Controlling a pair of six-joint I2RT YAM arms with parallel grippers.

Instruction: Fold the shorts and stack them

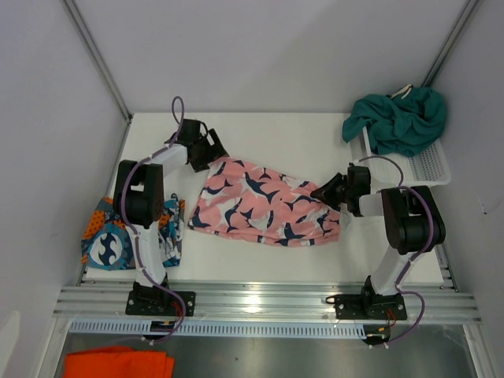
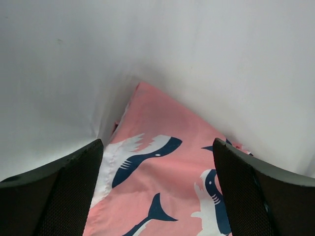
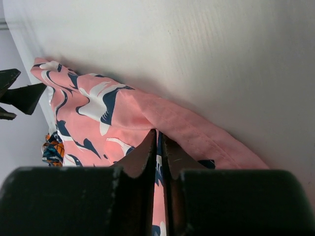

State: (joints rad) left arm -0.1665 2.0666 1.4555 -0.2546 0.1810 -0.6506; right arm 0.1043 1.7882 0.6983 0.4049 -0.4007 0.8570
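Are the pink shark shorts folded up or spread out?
Spread out: the pink shark shorts lie wide across the table, not doubled into a neat pile; the right gripper pinches one end.

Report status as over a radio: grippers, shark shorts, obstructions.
Left gripper open over far corner of pink shark shorts. Right gripper shut on their right edge. Shorts spread on table, unfolded. Nothing lying on them.

We see a white table point(image 1: 283, 138) enclosed by pale grey walls point(image 1: 268, 47), metal struts point(image 1: 98, 59) in the upper corners, an aluminium rail point(image 1: 268, 302) along the bottom, light even.
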